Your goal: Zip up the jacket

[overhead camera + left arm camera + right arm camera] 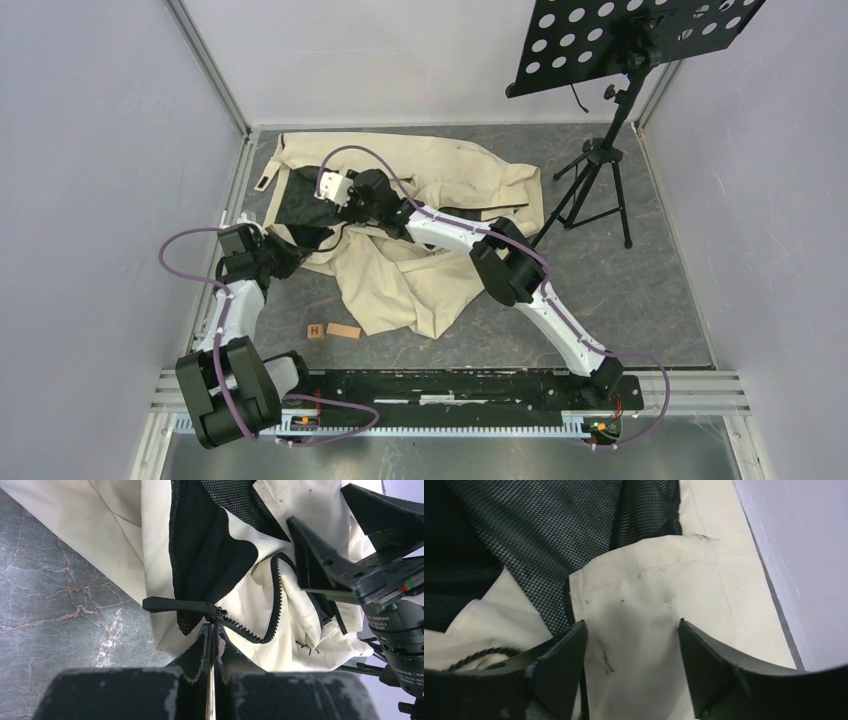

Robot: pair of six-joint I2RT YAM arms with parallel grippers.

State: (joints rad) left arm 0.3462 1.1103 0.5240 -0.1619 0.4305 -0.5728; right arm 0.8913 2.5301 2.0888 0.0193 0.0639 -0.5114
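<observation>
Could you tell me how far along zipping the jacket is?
Done: nothing zipped; the jacket lies open, lining showing, zipper teeth apart. In hand: the left gripper is shut on the jacket's edge beside the slider; the right gripper hangs open over a cream flap. Left: the whole zip run.

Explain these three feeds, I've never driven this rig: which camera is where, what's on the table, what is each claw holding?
Two robot arms are bolted at the near edge of a table. The top view looks down from above and behind them; the other two come from a camera on each wrist, with its own fingers in shot. A cream jacket lies crumpled and unzipped, dark lining showing. The left gripper is pinched shut on the jacket's edge right by the zipper. The right gripper is open, jaws either side of a cream flap, gripping nothing. Two wooden blocks and a tripod stand sit nearby.
</observation>
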